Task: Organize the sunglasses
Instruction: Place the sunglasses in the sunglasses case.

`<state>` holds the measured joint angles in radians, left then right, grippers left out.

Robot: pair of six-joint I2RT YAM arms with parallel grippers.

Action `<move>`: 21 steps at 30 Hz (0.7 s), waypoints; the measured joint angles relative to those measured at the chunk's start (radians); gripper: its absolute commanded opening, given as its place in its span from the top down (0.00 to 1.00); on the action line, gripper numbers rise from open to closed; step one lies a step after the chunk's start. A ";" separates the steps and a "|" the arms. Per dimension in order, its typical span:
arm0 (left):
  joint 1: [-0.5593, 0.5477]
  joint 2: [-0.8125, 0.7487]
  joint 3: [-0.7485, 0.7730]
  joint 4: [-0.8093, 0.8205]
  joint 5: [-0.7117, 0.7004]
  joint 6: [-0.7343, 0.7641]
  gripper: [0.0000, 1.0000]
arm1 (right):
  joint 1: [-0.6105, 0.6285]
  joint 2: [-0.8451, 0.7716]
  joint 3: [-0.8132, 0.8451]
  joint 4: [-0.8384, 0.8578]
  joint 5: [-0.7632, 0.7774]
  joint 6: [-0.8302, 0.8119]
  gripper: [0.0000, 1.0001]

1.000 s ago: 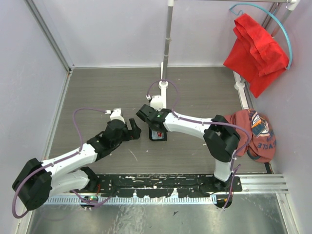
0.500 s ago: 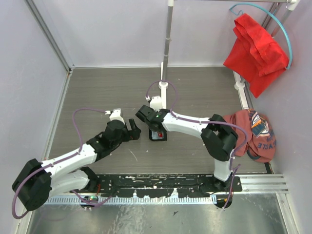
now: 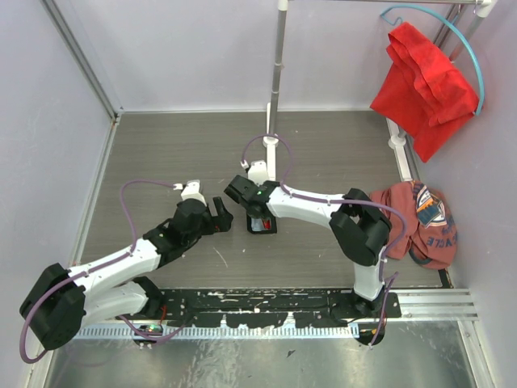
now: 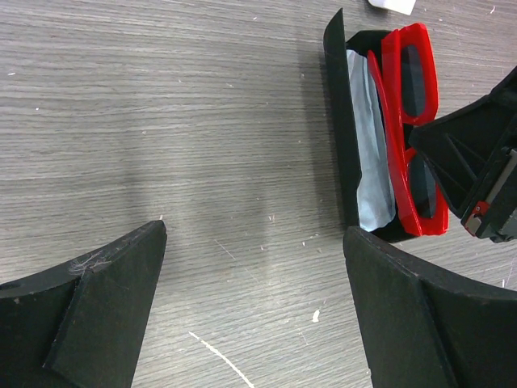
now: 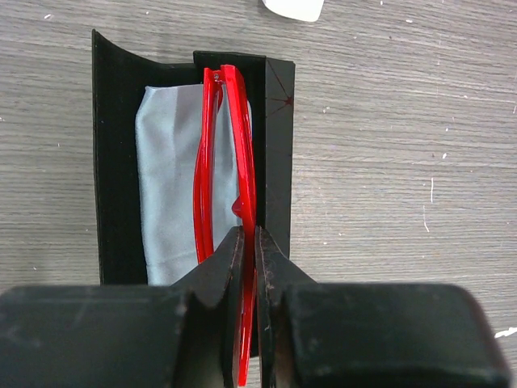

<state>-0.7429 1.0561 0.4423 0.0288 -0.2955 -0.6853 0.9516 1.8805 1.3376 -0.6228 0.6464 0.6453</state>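
Table point(image 3: 161, 153): grey wood-grain, walled on the left, far and right sides.
Left arm point(image 3: 121, 263): stretched from the near left corner toward the middle, in the same pose as a second ago.
Right arm point(image 3: 311, 208): bent in from the near right toward the middle, with the elbow shifted slightly left compared with a second ago.
Red fabric point(image 3: 424, 77): draped on a rail at the far right, unchanged.
Cap point(image 3: 428, 222): lying at the right edge beside the right arm, unchanged.
Left gripper point(image 4: 254, 242): spread wide with nothing between the fingers, low over bare table, just left of the case, unmoved.
Right gripper point(image 5: 245, 242): pressed nearly together, pinching the sunglasses at their middle, over the case as before.
Case point(image 5: 113, 162): black, lying open at mid-table between the two grippers, in the same spot as a second ago.
Cloth point(image 5: 166, 178): pale blue, lining the left part of the case interior.
Sunglasses point(image 5: 242, 153): folded, standing on edge inside the case along its right side, against the cloth, with lenses facing right in the left wrist view.
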 measured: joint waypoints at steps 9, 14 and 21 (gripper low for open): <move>0.001 -0.007 0.000 0.000 0.000 0.000 0.02 | -0.008 0.010 0.005 -0.003 -0.001 -0.004 0.99; 0.001 -0.008 0.000 0.000 0.000 0.000 0.02 | -0.013 0.023 0.013 -0.007 0.000 -0.004 0.99; 0.002 -0.008 0.000 0.000 0.000 0.000 0.02 | -0.018 0.039 0.023 -0.023 0.000 -0.004 0.99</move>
<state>-0.7414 1.0481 0.4419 0.0288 -0.2955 -0.6853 0.9340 1.9198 1.3602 -0.6456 0.6464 0.6415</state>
